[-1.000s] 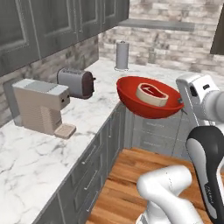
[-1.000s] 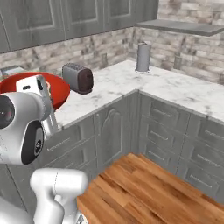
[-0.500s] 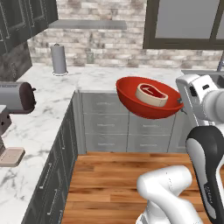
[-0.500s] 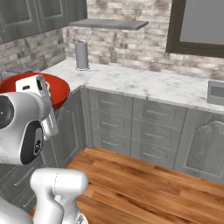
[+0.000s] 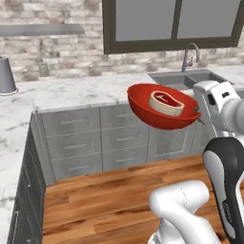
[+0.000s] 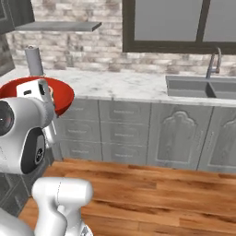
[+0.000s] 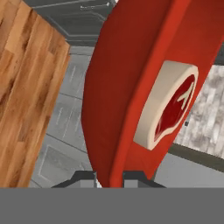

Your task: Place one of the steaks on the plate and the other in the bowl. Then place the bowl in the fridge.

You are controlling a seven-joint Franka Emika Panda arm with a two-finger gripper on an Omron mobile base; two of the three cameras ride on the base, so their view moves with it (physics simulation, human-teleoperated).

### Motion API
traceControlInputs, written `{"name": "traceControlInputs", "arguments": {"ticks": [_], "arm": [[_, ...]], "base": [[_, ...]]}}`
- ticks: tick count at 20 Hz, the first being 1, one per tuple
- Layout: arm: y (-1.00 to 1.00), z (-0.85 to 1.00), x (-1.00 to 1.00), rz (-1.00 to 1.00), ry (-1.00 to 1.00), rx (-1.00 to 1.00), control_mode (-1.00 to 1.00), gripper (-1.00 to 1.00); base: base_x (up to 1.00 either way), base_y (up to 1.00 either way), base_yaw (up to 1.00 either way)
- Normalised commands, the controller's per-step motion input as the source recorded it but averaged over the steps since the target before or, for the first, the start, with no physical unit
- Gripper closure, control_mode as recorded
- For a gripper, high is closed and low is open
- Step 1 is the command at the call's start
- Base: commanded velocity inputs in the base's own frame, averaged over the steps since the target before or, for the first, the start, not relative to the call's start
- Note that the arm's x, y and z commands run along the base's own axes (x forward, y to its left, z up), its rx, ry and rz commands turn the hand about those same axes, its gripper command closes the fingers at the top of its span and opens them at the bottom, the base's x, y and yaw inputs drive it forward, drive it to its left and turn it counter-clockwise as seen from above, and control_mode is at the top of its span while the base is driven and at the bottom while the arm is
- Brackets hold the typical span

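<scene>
The red bowl [image 5: 159,116] hangs in the air above the wooden floor, in front of the counter. A round red steak [image 5: 166,102] with a pale fat rim lies inside it. My gripper [image 5: 198,114] is shut on the bowl's right rim. In the hand view the bowl [image 7: 127,87] rises edge-on from between the fingertips of the gripper [image 7: 109,177], and the steak [image 7: 173,105] rests against its inner wall. From the right base view the bowl [image 6: 62,97] peeks out behind my white hand. The plate and the fridge are out of view.
A marble counter [image 5: 86,90] over grey cupboards runs along the back wall. It holds a sink with a faucet [image 5: 190,57] at the right and a grey canister [image 5: 5,76] at the left. Wooden floor [image 5: 105,190] lies below, with a window above the sink.
The whole picture has swung: the base has turned right, so the toaster and coffee machine have left view and the sink has come in. The bowl stays held the same way.
</scene>
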Motion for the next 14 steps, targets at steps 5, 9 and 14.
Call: {"name": "traceControlInputs", "arguments": {"ticks": [5,9,14], "arm": [[0.00,0.00,0.00,0.00,0.00,0.00,1.00,1.00],[0.00,0.00,0.00,0.00,0.00,0.00,1.00,1.00],[0.00,0.00,0.00,0.00,0.00,0.00,1.00,1.00]], "base": [[0.61,0.00,-0.28],[0.67,0.00,-0.30],[0.66,0.00,-0.34]]}}
